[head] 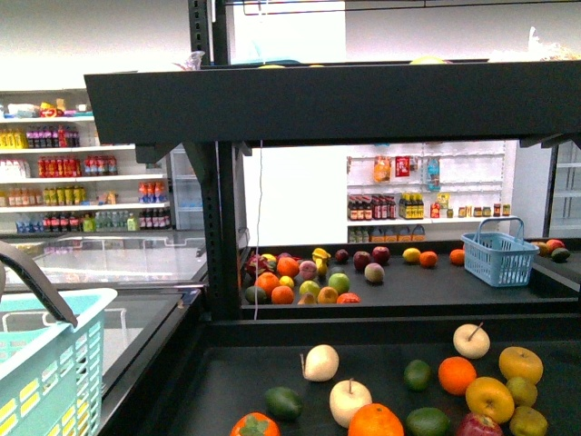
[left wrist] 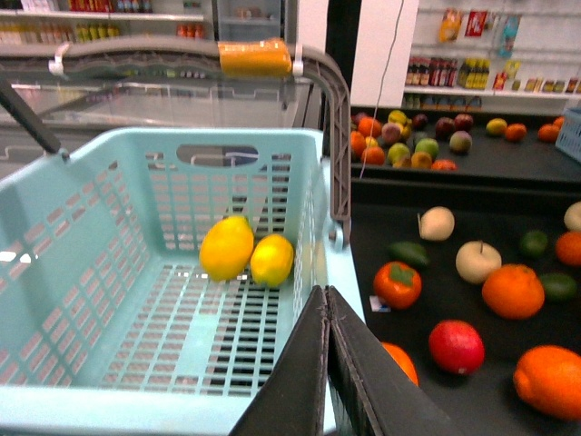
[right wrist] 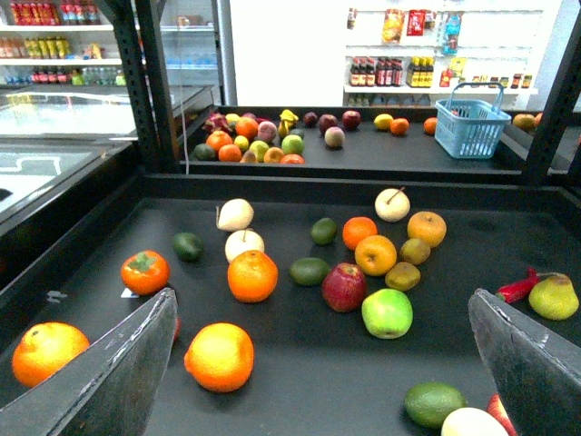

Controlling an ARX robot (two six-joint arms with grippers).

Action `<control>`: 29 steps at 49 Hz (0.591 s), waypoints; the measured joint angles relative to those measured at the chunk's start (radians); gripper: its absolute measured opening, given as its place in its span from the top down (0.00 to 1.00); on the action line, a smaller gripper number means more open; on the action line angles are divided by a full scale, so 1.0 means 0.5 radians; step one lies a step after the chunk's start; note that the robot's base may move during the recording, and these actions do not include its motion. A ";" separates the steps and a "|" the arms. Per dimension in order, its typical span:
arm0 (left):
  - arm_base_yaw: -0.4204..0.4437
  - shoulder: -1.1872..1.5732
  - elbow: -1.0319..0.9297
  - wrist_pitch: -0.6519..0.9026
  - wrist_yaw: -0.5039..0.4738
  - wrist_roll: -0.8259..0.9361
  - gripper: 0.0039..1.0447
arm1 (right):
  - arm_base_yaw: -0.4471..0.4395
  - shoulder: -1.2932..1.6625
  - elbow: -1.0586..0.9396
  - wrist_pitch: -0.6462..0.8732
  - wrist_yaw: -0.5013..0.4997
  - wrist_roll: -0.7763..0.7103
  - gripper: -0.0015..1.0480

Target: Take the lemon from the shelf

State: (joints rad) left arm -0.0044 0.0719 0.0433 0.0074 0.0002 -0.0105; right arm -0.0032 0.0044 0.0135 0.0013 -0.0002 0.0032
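Two smooth bright yellow lemons [left wrist: 227, 247] lie touching on the slatted floor of the pale turquoise plastic basket [left wrist: 109, 227], beside the black metal-framed shelf [head: 272, 363] carrying mixed fruit. Left end effector [left wrist: 327, 363]: fingers pressed together, empty, over the basket rim. Right end effector [right wrist: 327, 363]: spread wide above the tier.

No text, brand or number can be read anywhere. The bottles [head: 68, 166] on the far white racks [head: 82, 150] on the left and the hanging packets [right wrist: 420, 25] on the far right wall carry labels (all too small and blurred).
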 joint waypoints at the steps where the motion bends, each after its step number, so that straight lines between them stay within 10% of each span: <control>1: 0.000 -0.031 -0.005 -0.007 0.000 0.000 0.98 | 0.000 0.000 0.000 0.000 0.001 0.000 0.07; 29: 0.001 -0.131 -0.072 -0.015 0.000 0.000 0.92 | 0.000 0.000 0.000 0.000 -0.004 0.000 0.07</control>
State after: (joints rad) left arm -0.0040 0.0063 0.0071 -0.0002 0.0002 -0.0105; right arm -0.0032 0.0044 0.0135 0.0013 -0.0021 0.0032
